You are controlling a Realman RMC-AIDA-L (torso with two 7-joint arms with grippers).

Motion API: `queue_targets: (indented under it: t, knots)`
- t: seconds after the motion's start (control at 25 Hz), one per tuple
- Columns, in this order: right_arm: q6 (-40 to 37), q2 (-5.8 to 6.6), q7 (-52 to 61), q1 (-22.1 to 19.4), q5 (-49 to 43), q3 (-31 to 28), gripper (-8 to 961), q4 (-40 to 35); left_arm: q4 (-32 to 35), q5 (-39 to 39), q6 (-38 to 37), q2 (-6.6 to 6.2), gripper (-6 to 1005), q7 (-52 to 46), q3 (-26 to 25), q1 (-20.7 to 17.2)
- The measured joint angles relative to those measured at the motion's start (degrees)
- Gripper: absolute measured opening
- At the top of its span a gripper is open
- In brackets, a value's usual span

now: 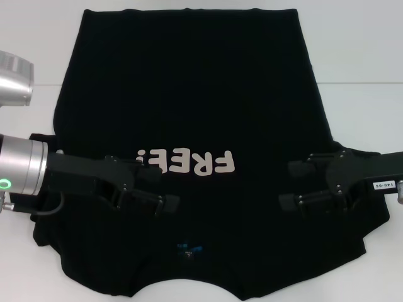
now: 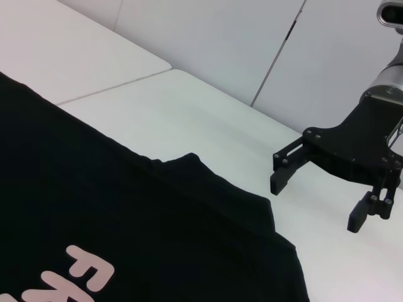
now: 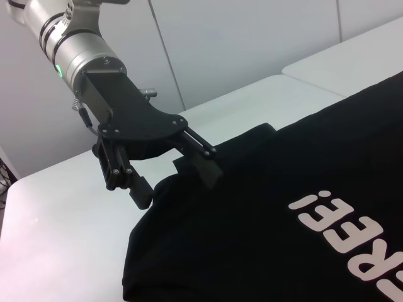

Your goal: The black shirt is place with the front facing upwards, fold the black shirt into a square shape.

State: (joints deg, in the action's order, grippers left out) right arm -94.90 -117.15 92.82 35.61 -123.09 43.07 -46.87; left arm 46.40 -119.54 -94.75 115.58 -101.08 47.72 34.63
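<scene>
The shirt [image 1: 189, 113] lies flat on the surface [image 1: 359, 56], print between the hands. The left hand [image 1: 154, 189] and right hand [image 1: 295, 185] hover above it, both wide apart and empty.

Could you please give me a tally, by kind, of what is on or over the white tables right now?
Shirts: 1, the black shirt with the "FREE!" print, spread flat.
Pincers: 2, both open above the shirt: left pincer, right pincer.
Tables: 2, the white tables.
Total: 5.
</scene>
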Motion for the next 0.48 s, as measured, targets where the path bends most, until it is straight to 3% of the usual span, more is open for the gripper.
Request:
queue_targets:
  t: [0.48]
  knots:
    - [-0.1,0.1,0.08,0.17,-0.01,0.0,914,-0.06,0.0,0.01,-0.03,-0.15,929,-0.56,0.1,0.0]
